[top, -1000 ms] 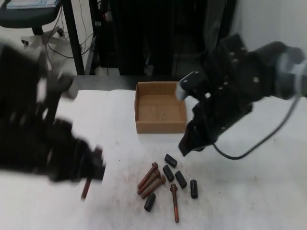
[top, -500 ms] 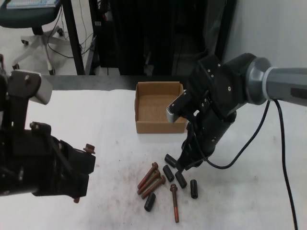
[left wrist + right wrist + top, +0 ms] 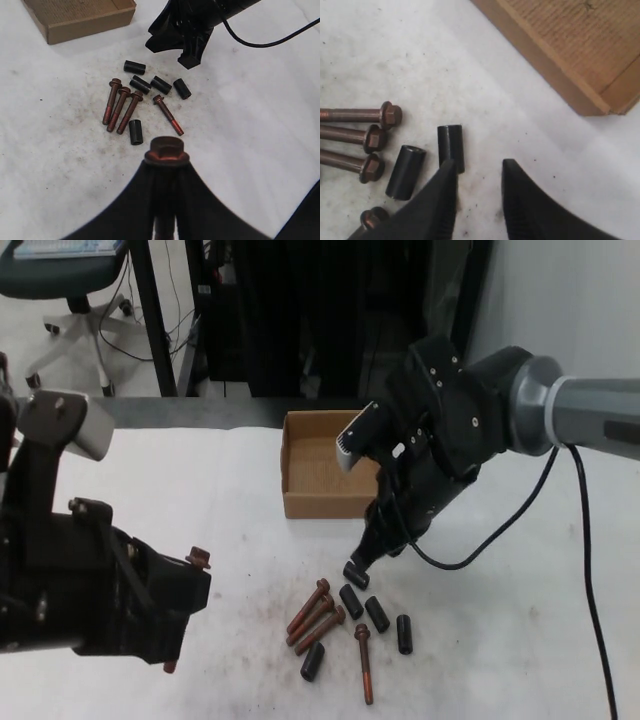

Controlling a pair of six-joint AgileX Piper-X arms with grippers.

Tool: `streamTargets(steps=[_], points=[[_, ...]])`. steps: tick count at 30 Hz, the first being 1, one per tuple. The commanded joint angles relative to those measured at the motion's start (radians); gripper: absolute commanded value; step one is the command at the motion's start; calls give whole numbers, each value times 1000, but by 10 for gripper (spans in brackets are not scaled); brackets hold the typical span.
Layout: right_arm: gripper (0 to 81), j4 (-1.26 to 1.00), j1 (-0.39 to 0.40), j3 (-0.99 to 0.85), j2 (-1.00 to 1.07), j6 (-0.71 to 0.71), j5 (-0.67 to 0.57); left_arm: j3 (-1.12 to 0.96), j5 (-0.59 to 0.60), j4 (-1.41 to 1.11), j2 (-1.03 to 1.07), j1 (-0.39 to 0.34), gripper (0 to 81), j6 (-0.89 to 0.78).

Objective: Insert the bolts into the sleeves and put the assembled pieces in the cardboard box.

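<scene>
Near the table's front left corner, the left gripper is clamping a bolt, head up. Along the middle front, four loose bolts and five sleeves are lying, with the cardboard box sitting behind them. Over the rearmost sleeve, the right gripper is hovering, slightly parted and empty.

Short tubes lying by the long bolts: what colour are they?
The short cylindrical metal sleeves are plain matte black, clearest in the right wrist view.
</scene>
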Motion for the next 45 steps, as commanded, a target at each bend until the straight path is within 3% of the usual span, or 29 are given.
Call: streamTargets(steps=[1, 16, 45], points=[[294, -4, 4, -6, 22, -55, -11, -3, -1, -13, -7, -3, 4, 3], [294, 39, 4, -104, 122, -97, -11, -3, -1, -13, -7, -3, 4, 3], [294, 89, 20, -105, 181, -49, -64, 88, -25, -51, -7, -3, 4, 12]])
